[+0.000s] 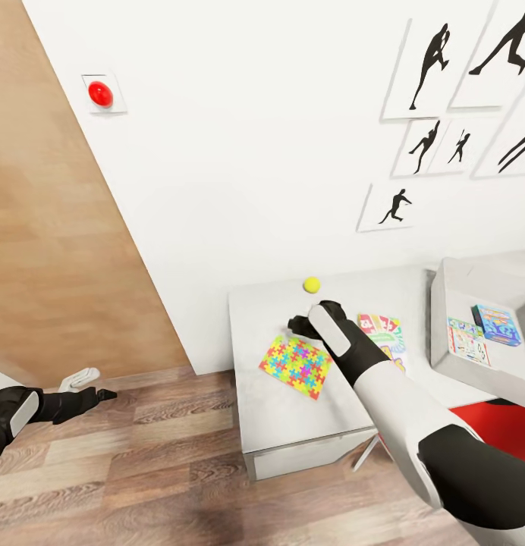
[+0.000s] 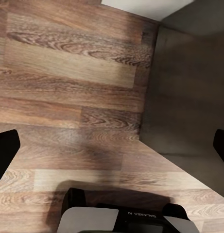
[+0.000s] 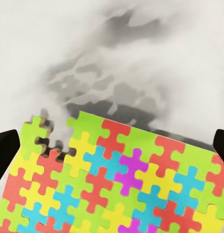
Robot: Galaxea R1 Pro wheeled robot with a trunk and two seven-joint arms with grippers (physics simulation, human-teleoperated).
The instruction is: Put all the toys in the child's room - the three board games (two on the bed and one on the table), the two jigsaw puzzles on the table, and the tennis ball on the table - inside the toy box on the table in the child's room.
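Observation:
On the grey-white table (image 1: 293, 425) lies a jigsaw puzzle (image 1: 297, 366) of bright interlocking pieces. My right gripper (image 1: 302, 326) hangs open just over its far edge. In the right wrist view the puzzle (image 3: 116, 184) spreads below the open right gripper (image 3: 112, 148), with nothing between the fingers. The tennis ball (image 1: 312, 284) rests near the wall, beyond the gripper. A colourful board game (image 1: 382, 327) lies beside my right forearm, partly hidden by it. The toy box (image 1: 444, 318) stands at the table's right and holds two flat printed boxes. My left gripper (image 1: 95, 385) is open, low over the floor.
A red chair (image 1: 498, 425) sits under the table's right part, behind my right arm. Black silhouette pictures (image 1: 425, 144) hang on the white wall, and a red button (image 1: 100, 93) is mounted further left. In the left wrist view wood planks (image 2: 68, 97) lie below the left gripper (image 2: 112, 145).

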